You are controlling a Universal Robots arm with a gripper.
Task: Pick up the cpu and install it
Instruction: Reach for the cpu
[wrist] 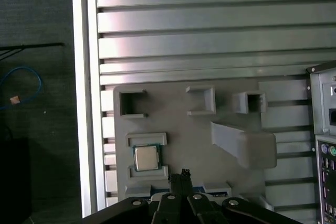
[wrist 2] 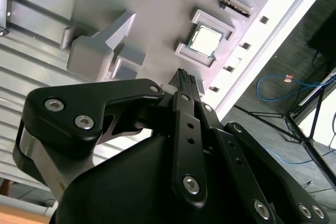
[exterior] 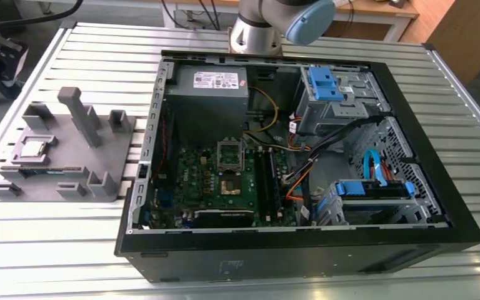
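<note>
The cpu (exterior: pixel 32 149) lies flat, silvery top up, in a square framed pocket of the grey plastic holder (exterior: pixel 98 159). The holder sits on the slatted metal tabletop (exterior: pixel 57 250), just beside the open computer case (exterior: pixel 307 259) on the exterior view's left. A thin green-and-blue memory stick (exterior: pixel 38 169) stands on edge in a slot of the holder next to the chip.

In both wrist views the black fingers (wrist 2: pixel 184 85) (wrist: pixel 184 179) are pressed together at the tips with nothing between them. They hang above the holder near the cpu (wrist 2: pixel 205 40) (wrist: pixel 146 157), clear of it and not touching.

Inside the case the green board (exterior: pixel 215 187) lies flat, its dark metal-framed socket (exterior: pixel 230 156) near the middle. As for writing, the grey power supply (exterior: pixel 210 94) at the far end of the case wears a white label (exterior: pixel 215 80). It is crowded with fine print and a dash of red, and I cannot make out a word of it from here. The cpu's top shows faint marking that I cannot read either. The arm (exterior: pixel 261 28) rises behind the case's far wall.
</note>
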